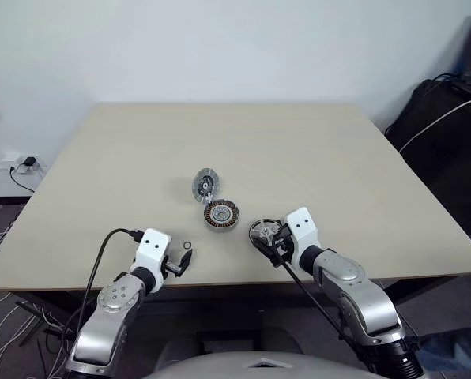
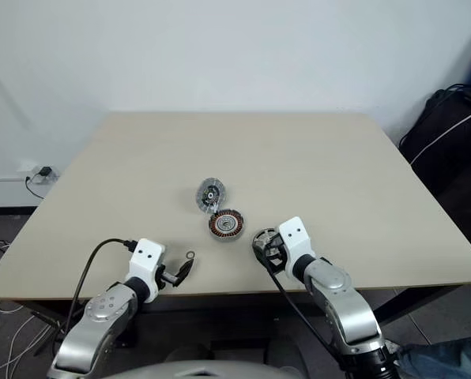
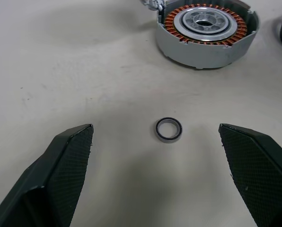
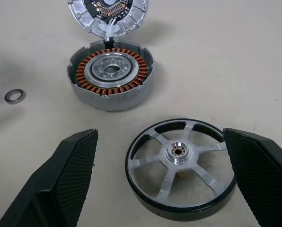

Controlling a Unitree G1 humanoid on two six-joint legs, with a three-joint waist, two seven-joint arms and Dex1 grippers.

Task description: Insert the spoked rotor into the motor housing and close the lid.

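Right gripper (image 4: 160,177): one, at the near right of the table; its two black fingers (image 4: 60,182) are spread wide and hold nothing, one on each side of the spoked rotor without touching it.
Spoked rotor (image 4: 181,161): one, lying flat on the table between the right gripper's fingers; dark rim, six silvery spokes, small metal hub.
Left gripper (image 3: 160,177): one, at the near left edge of the table; its fingers (image 3: 60,179) stand wide apart and empty.
Small black ring (image 3: 168,129): one, flat on the table just beyond the left gripper's fingertips, level with the gap between them, touching neither finger.
Motor housing (image 1: 221,214): one, near the table's middle, beyond both grippers and between them; grey round wall, copper-orange windings, hollow silvery centre, open on top.
Lid (image 1: 205,185): one, just beyond the housing on its far left side, tilted up with its inner face toward the robot; its near edge meets the housing's rim.
Table (image 1: 338,158): one, light beige, carrying all four parts.
Count: two grippers, one rotor, one housing, one lid, one ring.
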